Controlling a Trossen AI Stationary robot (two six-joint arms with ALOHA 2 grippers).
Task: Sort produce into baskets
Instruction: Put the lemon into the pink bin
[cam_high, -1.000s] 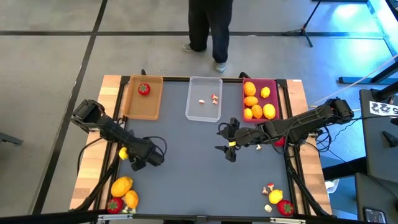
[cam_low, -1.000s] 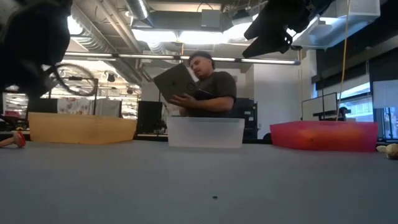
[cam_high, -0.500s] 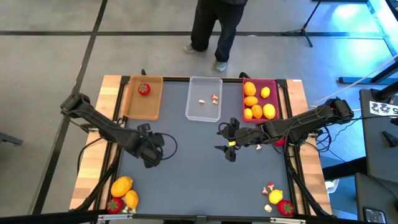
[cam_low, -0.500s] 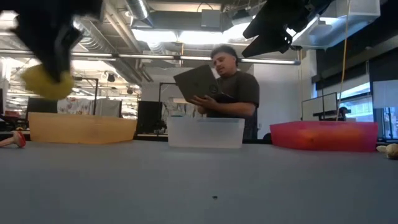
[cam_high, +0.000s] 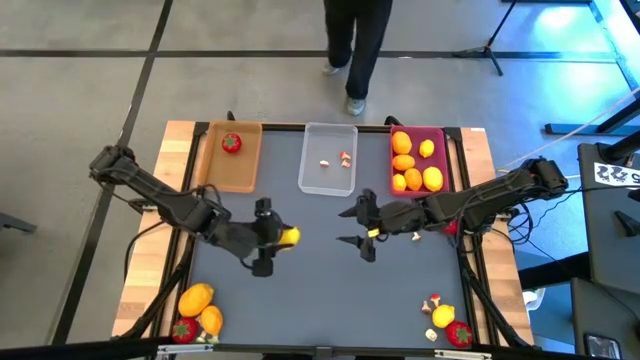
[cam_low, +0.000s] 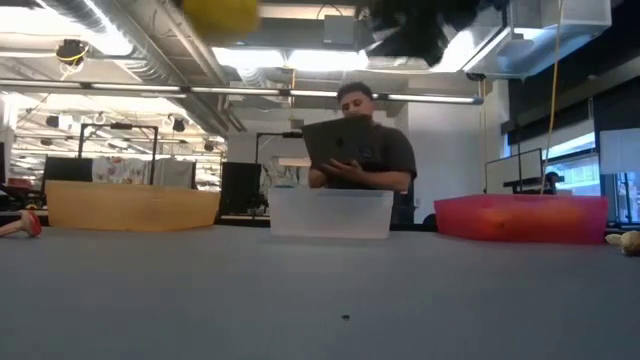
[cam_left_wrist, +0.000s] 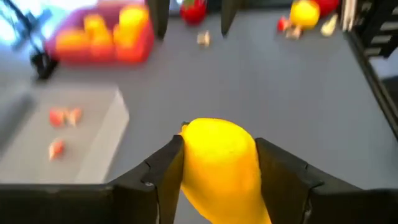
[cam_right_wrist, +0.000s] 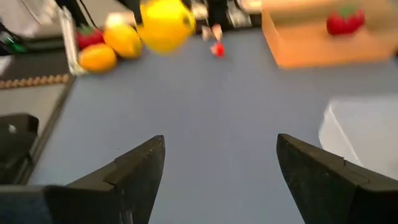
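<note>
Left gripper (cam_high: 275, 238) is pinching a yellow fruit (cam_high: 289, 237) and has carried it from the left edge of the worktop (cam_high: 310, 290) to just left of frame centre in the high view; 1 second ago it sat low-left near the wooden border. Left wrist view confirms it: fruit (cam_left_wrist: 221, 158) clamped between both fingers (cam_left_wrist: 163, 171), off the surface. Low view shows the same fruit (cam_low: 220, 12) at the top edge, so it's well above the worktop.

Right gripper (cam_high: 361, 227) is spread, nothing in it, hovering right of centre. It has only nudged up and left in the last half second, so effectively waiting.

Baskets along the top of the high view:
- tan basket (cam_high: 213, 170), upper left: 1 strawberry (cam_high: 231, 143)
- clear basket (cam_high: 310, 182), upper middle: 3 small mushroom bits
- pink basket (cam_high: 437, 140), upper right: 6 yellow and orange fruits

Read: yellow belongs with the pink basket, so the left arm is mid-transfer heading right. The right gripper sits near that path, so either a handoff or a clearance risk; can't tell which.

Still unsorted: lower-left pile (cam_high: 196, 310) (2 orange fruits, 1 strawberry) and lower-right pile (cam_high: 445, 322) (yellow fruit, strawberry, mushroom bits). Task roughly half done, I'd guess.

A person (cam_low: 360, 135) with a laptop stands behind the baskets, clear of the arms.
</note>
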